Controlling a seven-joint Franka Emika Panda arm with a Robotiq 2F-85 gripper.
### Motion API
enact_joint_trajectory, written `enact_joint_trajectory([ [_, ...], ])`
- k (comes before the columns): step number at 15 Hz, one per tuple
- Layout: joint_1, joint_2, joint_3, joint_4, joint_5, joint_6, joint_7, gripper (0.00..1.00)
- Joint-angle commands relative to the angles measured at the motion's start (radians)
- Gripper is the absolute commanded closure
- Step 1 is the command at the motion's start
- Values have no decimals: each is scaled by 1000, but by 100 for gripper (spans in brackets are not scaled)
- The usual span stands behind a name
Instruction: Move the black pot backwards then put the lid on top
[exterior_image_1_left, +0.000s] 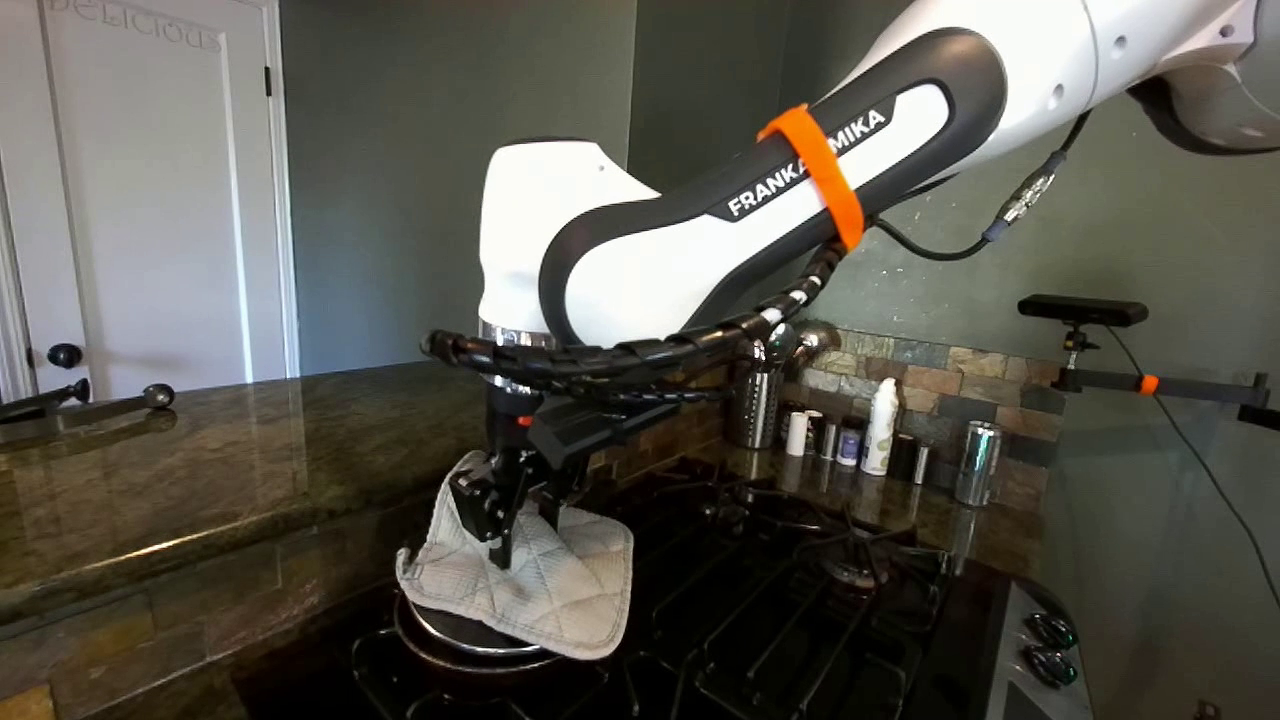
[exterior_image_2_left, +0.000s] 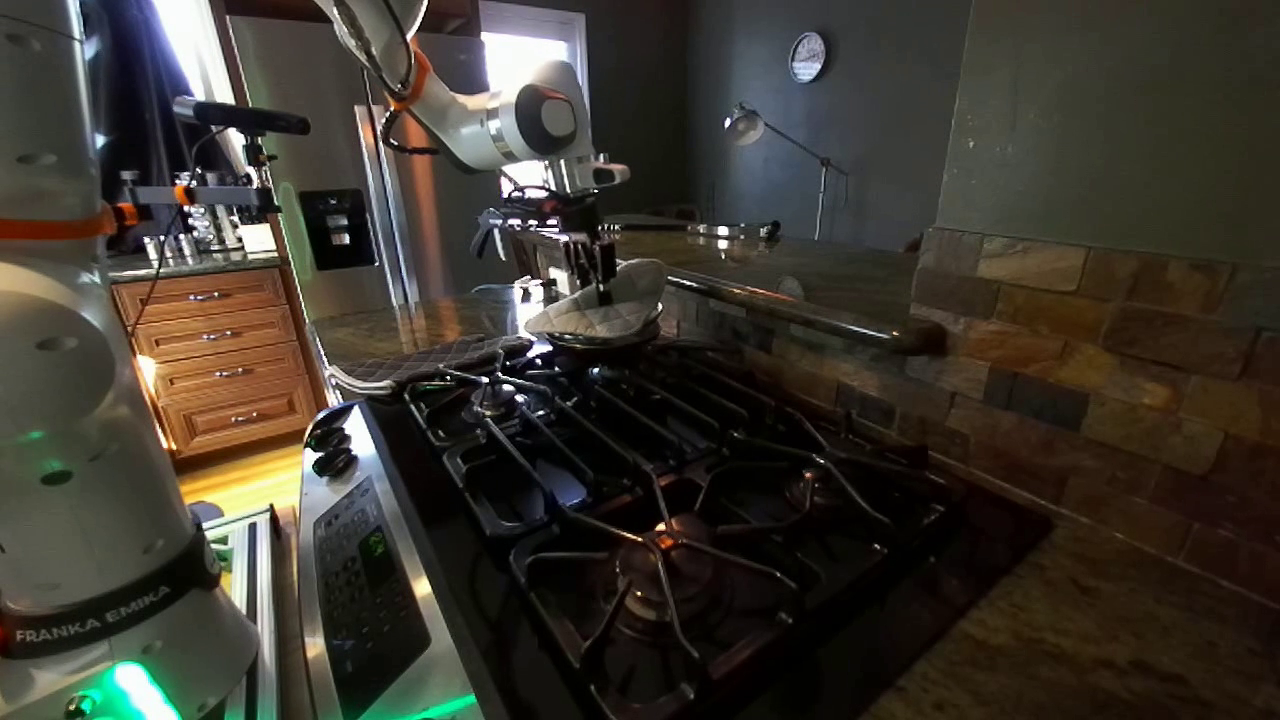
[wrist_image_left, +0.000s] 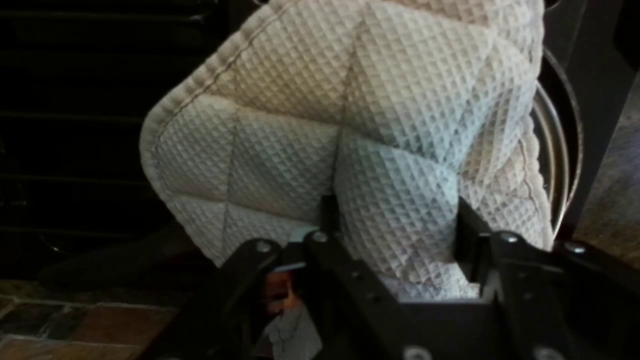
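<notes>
Two fingers (wrist_image_left: 470, 240) of my gripper (wrist_image_left: 395, 220) stand parted above the black pot (exterior_image_1_left: 480, 663), as far as the dim wrist view lets me judge, with the white quilted pad (exterior_image_1_left: 575, 590) held between them, presumably to grip the lid beneath it.

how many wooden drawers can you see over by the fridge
4, stacked one above another in an exterior view: the top drawer, the second drawer, the third drawer and the bottom drawer. More may be hidden behind the robot arm.
</notes>
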Motion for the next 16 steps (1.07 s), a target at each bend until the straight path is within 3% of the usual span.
enact_joint_trajectory([
  [1, 21, 4, -10, 17, 3, -32, 9, 70],
  [16, 21, 34, -10, 27, 49, -38, -13, 70],
])
